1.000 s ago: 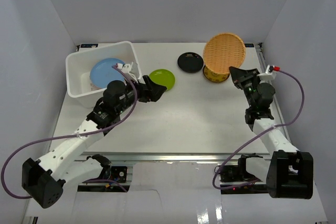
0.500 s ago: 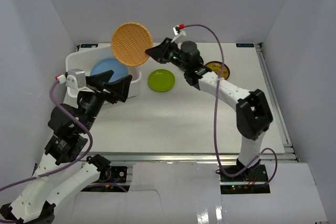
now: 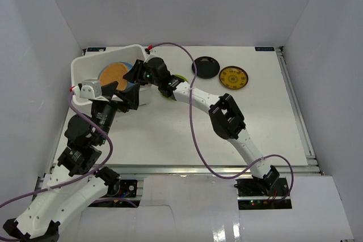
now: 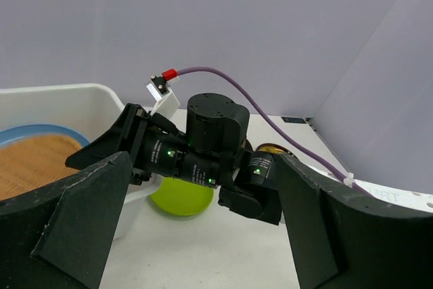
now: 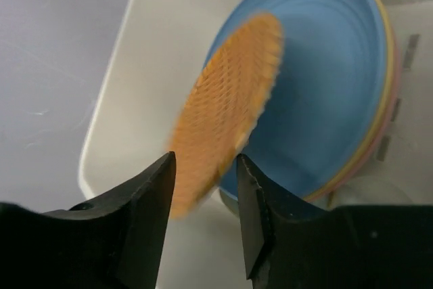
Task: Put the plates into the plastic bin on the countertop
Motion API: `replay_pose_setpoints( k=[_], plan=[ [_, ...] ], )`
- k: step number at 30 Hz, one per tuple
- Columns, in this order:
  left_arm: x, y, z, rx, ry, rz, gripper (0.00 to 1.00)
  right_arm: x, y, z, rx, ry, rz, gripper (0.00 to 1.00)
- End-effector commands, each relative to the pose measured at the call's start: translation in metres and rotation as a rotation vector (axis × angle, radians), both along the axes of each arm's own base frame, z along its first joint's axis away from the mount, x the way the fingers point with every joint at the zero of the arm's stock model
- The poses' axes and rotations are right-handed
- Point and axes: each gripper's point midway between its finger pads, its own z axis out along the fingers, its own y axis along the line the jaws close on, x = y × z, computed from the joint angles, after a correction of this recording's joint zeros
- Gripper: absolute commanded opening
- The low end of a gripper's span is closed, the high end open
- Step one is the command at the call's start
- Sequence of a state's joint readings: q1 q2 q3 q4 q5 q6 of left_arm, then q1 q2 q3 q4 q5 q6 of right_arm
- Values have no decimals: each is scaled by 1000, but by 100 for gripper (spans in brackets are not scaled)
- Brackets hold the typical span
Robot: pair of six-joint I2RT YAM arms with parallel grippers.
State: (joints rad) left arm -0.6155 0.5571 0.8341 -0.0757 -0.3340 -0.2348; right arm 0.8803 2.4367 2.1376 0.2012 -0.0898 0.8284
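My right claw (image 5: pixel 204 160) hangs over the plastic bin (image 3: pixel 79 67), jaws parted narrowly. The orange plate (image 5: pixel 230 99), blurred, tilts just past them above the light blue plate (image 5: pixel 331 65) lying inside. My left claw (image 3: pixel 126 90) gapes wide beside the bin, holding nothing.

woven matt orange plate (image 5: pixel 226 109) — smooth white plastic bin (image 5: pixel 162 25).
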Motion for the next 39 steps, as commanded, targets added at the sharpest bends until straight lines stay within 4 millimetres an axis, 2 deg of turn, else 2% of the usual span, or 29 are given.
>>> replay_pose_setpoints(
  k=[1,3,6,10,11,12,13,14,15,16,17,18,19,20,21,22,23,24,25,26,27,28,29,32,33,35,36,38,39],
  plan=[
    [5,9,-4,9,-1,50,98,2,2,42,84,-59,-49,49],
    [6,10,-6,13,4,61,98,-2,-2,43,74,-74,-57,60],
    [6,11,-6,10,0,65,98,-7,-12,46,65,-91,-62,70],
    [8,16,-10,12,9,94,98,-18,-23,84,96,-170,-48,75],
    [9,17,-10,8,8,100,98,-23,-31,101,107,-197,-45,75],
    [8,20,-10,3,2,113,98,-26,-36,107,97,-230,-44,75],
    [8,22,-10,0,-1,120,98,-32,-48,135,121,-270,-58,74],
    [9,24,-12,-1,1,133,98,-32,-57,146,136,-301,-71,73],
    [9,27,-13,-5,3,149,98,-33,-67,127,99,-291,-75,72],
    [8,28,-13,-6,4,150,98,-38,-83,147,126,-311,-89,71],
    [8,28,-12,-9,2,148,98,-30,-100,152,142,-326,-119,69],
    [7,26,-12,-12,-1,141,98,-23,-118,113,79,-279,-171,65],
    [8,26,-13,-11,-2,139,98,-15,-145,117,74,-287,-225,61],
    [9,25,-15,-6,4,138,98,-7,-162,102,38,-271,-268,51],
    [12,22,-17,-1,16,130,98,-3,-183,55,-37,-203,-320,44],
    [12,19,-19,4,26,119,98,10,-212,43,-53,-169,-380,27],
    [12,17,-18,5,29,109,98,14,-229,24,-70,-127,-412,23],
    [12,14,-19,5,27,94,98,10,-248,-14,-112,-66,-438,23],
    [12,13,-19,3,26,92,98,17,-269,-25,-97,-23,-483,24],
    [14,13,-21,7,31,93,98,17,-280,-36,-92,7,-500,32],
    [14,13,-21,9,32,94,98,14,-289,-57,-105,38,-514,39],
    [14,11,-22,9,39,87,98,19,-299,-65,-106,62,-544,46],
    [14,9,-23,11,41,79,98,20,-300,-86,-132,97,-539,56],
    [16,8,-26,17,43,78,98,29,-296,-106,-135,151,-522,62],
    [18,8,-27,21,48,81,98,29,-291,-125,-146,190,-497,62],
    [18,6,-28,26,57,75,98,36,-280,-130,-122,219,-476,61],
    [17,5,-27,24,56,68,98,37,-278,-147,-135,251,-477,61],
    [18,6,-28,27,49,74,98,45,-273,-149,-112,272,-486,59],
    [19,6,-30,30,55,79,98,46,-271,-159,-118,291,-488,58]
  ],
)
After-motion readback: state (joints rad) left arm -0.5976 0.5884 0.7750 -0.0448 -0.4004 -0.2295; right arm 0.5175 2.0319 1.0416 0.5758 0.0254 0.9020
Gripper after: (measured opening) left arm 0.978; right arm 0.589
